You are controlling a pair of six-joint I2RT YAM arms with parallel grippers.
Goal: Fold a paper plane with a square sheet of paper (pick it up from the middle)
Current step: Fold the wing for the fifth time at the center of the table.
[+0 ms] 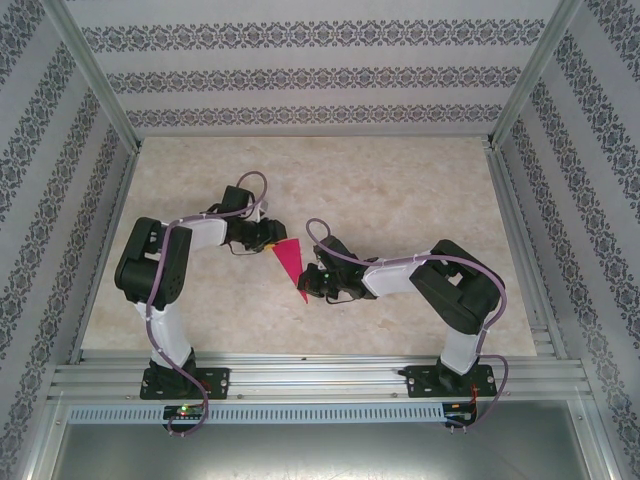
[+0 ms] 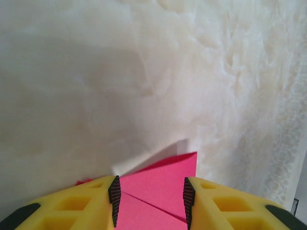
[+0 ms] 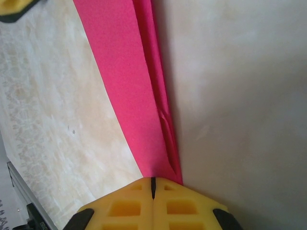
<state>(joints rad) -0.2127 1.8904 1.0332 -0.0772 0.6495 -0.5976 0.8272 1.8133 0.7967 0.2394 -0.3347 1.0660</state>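
The left gripper (image 1: 266,238) is sitting released, its jaws standing partly apart with the wide end of the paper plane (image 1: 289,262) lying flat between the pads (image 2: 114,199). The magenta plane is pointing across the table (image 1: 420,190) toward the right gripper (image 1: 308,291), which is clenching tight at the narrow tip. Whether it is pinching the paper, I cannot tell.

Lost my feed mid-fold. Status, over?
Left gripper open, straddling pink paper. Right gripper shut at its narrow tip. Paper folded to a triangle. Nothing blocking.
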